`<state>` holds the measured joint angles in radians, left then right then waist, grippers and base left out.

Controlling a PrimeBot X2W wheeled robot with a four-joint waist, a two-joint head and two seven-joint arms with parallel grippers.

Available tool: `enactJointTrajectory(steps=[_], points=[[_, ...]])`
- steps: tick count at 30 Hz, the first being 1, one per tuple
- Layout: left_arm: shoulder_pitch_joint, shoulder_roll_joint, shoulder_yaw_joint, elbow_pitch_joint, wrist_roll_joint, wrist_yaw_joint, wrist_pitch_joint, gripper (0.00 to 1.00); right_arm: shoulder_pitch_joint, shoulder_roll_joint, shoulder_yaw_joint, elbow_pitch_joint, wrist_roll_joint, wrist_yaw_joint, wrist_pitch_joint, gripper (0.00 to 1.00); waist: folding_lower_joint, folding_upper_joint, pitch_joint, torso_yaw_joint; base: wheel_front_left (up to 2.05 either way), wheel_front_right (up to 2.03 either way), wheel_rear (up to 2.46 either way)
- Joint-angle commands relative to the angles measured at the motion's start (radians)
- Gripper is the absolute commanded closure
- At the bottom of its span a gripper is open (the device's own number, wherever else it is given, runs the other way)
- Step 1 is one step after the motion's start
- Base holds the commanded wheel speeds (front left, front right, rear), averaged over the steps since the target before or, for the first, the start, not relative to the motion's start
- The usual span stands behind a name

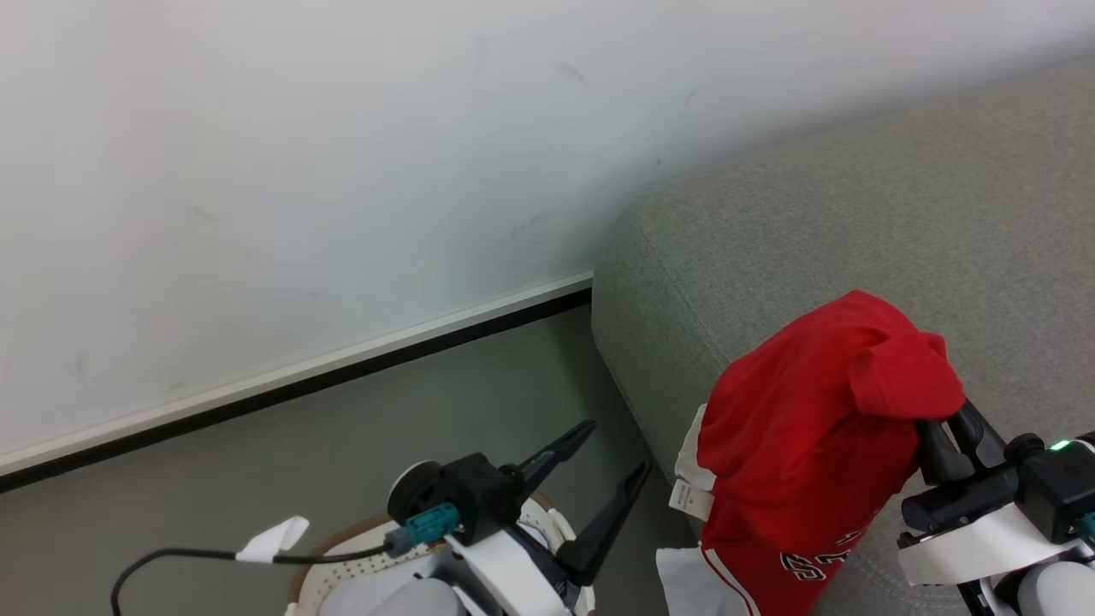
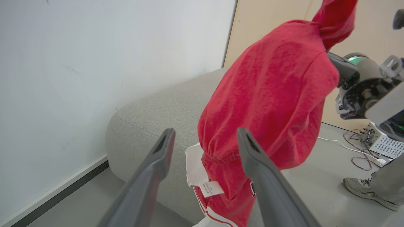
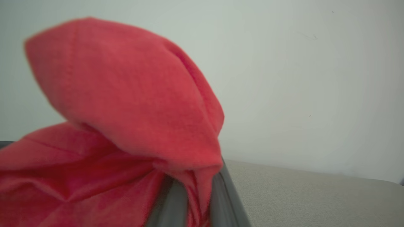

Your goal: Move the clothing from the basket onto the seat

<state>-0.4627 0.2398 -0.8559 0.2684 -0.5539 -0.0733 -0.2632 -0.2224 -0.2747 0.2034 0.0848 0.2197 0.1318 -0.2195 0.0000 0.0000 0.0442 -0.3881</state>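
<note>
Cloth of soft grey covers the seat (image 1: pixel 855 214), a big sofa with a round corner and one sewn line running across its top. A white wall (image 1: pixel 257 171) with a few small dark marks stands right behind the seat. A white and black strip (image 1: pixel 342 364) runs along the bottom of that wall and stops at the seat's end. The floor (image 1: pixel 428 402) beside the seat is smooth and grey-green.

The red jersey (image 1: pixel 804 445) hangs in a bunch over the seat's front corner. Its lower part, with white stripes and dark letters, drops down past the seat's edge. A small white tag (image 2: pixel 211 188) dangles from it. I cannot tell if the jersey touches the seat.

The right gripper (image 1: pixel 945 423) is over the seat, and its two dark fingers are pinched tight on a fold of the jersey. The right wrist view shows that fold squeezed between them (image 3: pixel 197 192).

The left gripper (image 1: pixel 616 447) is over the floor, just off the seat's end, with its fingers spread wide and nothing in them. Below it, the cream basket (image 1: pixel 342 535) with its brown rim sits on the floor near the seat. A black cable (image 1: pixel 171 556) loops beside it.

Far past the seat there is a tan panel (image 2: pixel 271 19), some wires (image 2: pixel 359 151) on the floor, and a person's grey shoe (image 2: pixel 363 189).
</note>
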Motion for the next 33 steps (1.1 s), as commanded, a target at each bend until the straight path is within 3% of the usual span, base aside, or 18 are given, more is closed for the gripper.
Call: enactJointTrajectory(steps=[1,10,15,18,27,33], points=[[0.014,0.007,-0.001,-0.006,0.021,-0.004,-0.001,0.00,0.006,0.006,-0.006,-0.014,-0.007,-0.002,0.000,1.00,0.0000,0.0000,0.008,-0.004,0.00,0.00,0.00],[-0.018,0.047,0.000,-0.048,0.048,-0.014,0.002,0.00,-0.151,-0.008,-0.001,-0.057,0.007,-0.002,0.033,1.00,0.0000,0.0000,0.106,0.007,0.00,0.00,0.00],[-0.055,0.106,0.004,-0.117,0.063,-0.023,0.024,0.00,-0.319,-0.093,-0.016,-0.074,0.020,-0.002,0.097,1.00,0.0000,0.0000,0.237,0.043,0.00,0.00,0.00],[-0.074,0.154,0.012,-0.173,0.072,-0.028,0.044,0.00,-0.412,-0.141,-0.073,-0.080,0.061,-0.002,0.134,1.00,0.0000,0.0000,0.329,0.065,0.00,0.00,0.00],[-0.121,0.260,0.018,-0.302,0.088,-0.040,0.076,0.00,-0.670,-0.297,-0.384,-0.075,0.108,-0.002,0.228,1.00,0.0000,0.0000,0.533,0.127,0.00,0.00,0.00],[-0.142,0.300,0.031,-0.338,0.088,-0.041,0.071,0.00,-0.625,-0.292,-0.455,-0.044,0.115,-0.002,0.306,1.00,0.0000,0.0000,0.622,0.152,0.00,0.00,0.00]])
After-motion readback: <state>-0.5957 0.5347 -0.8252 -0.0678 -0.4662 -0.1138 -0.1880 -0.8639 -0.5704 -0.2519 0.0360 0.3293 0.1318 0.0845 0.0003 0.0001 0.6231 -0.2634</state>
